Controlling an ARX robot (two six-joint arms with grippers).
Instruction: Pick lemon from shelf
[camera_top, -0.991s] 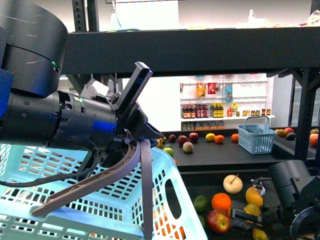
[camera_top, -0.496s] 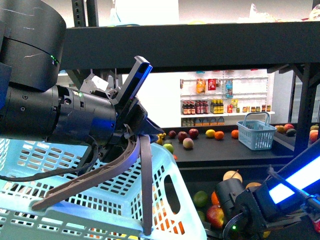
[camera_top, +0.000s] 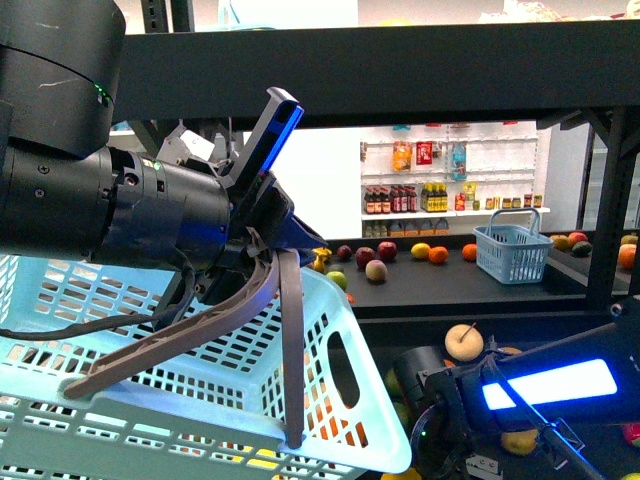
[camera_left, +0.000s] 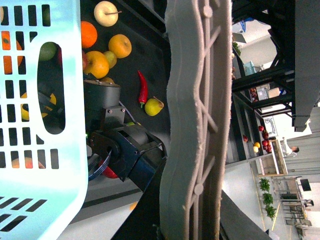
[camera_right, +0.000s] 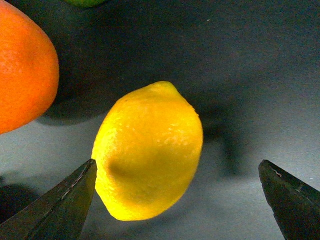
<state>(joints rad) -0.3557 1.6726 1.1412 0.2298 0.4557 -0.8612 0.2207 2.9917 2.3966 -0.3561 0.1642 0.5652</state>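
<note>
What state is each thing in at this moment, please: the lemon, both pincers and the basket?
lemon: lying loose on the shelf deck, not gripped.
right pincer: open, one finger on either side of the lemon.
left pincer: holds up the basket by its handle; clamped or only hooked, cannot tell.
basket: hanging tilted, handle raised.
orange: resting on the deck, apart from the lemon.
</note>
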